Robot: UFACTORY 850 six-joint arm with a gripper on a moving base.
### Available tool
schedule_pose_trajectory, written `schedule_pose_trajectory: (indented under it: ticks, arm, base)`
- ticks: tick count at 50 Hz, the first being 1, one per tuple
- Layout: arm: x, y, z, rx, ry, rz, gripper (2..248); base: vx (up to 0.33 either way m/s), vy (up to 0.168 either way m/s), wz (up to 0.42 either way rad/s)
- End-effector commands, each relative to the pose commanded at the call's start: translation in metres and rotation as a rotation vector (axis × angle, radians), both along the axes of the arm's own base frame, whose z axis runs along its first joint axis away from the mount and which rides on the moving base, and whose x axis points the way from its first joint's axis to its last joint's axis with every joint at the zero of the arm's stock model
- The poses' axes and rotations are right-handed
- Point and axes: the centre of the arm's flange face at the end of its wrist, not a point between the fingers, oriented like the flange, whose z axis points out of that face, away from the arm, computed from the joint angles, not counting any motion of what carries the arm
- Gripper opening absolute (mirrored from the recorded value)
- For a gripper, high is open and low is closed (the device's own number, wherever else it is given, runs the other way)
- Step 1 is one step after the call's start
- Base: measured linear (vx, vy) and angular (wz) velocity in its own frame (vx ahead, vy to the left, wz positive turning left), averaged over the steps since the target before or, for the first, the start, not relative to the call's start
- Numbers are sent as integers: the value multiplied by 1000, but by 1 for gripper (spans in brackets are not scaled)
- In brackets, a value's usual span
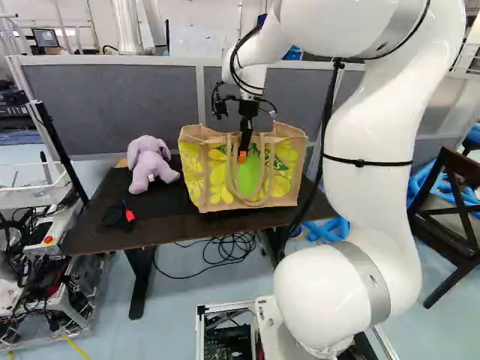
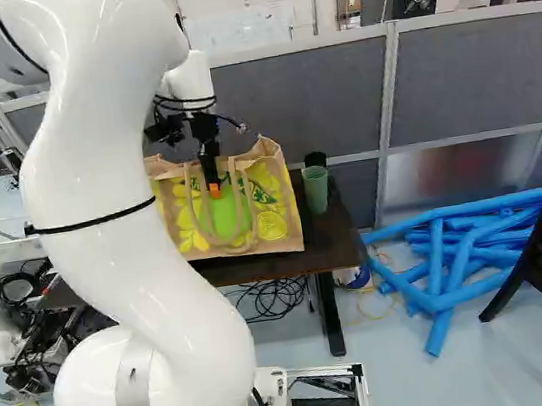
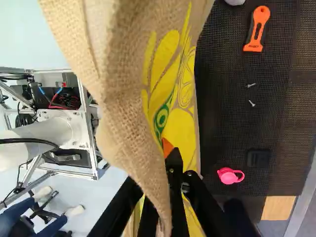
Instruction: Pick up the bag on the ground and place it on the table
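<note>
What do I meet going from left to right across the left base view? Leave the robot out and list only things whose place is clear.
Small monitor → purple plush toy → tan burlap bag with yellow-and-green print → dark wooden chair.

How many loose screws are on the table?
2: a small silver metal screw nearer the orange handheld tool, and another close to it, both on the black mesh mat. The tan burlap bag may hide more.
</note>
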Motion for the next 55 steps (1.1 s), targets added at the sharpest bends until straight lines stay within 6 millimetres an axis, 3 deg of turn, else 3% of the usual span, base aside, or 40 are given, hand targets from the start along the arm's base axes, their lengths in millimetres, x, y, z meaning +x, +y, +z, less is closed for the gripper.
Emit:
schedule_pose_trajectory:
  ticks: [18,19,23,24,28,29,33,34,39,40,44,45,49,50,55]
  arm:
    - [1,0,-1,0,2,0,21]
    - [1,0,-1,0,2,0,33]
    - [1,0,-1,0,2,0,33]
    - [1,0,-1,0,2,0,65]
    - [1,0,-1,0,2,0,65]
    - [1,0,-1,0,2,0,100]
    - [1,0,-1,0,2,0,100]
    - [1,0,-1,0,2,0,135]
    - [1,0,-1,0,2,0,135]
    - [1,0,-1,0,2,0,172]
    - [1,0,-1,0,2,0,172]
    - [1,0,-1,0,2,0,208]
    - [1,0,-1,0,2,0,208]
    - [1,0,-1,0,2,0,243]
    - [1,0,-1,0,2,0,247]
  base:
    - [0,0,0]
    - [0,0,0]
    - [0,0,0]
    - [0,0,0]
    - [0,0,0]
    - [0,0,0]
    - [0,0,0]
    - [0,0,0]
    - [0,0,0]
    - [0,0,0]
    - [0,0,0]
    - [0,0,0]
    - [0,0,0]
    - [0,0,0]
    - [0,0,0]
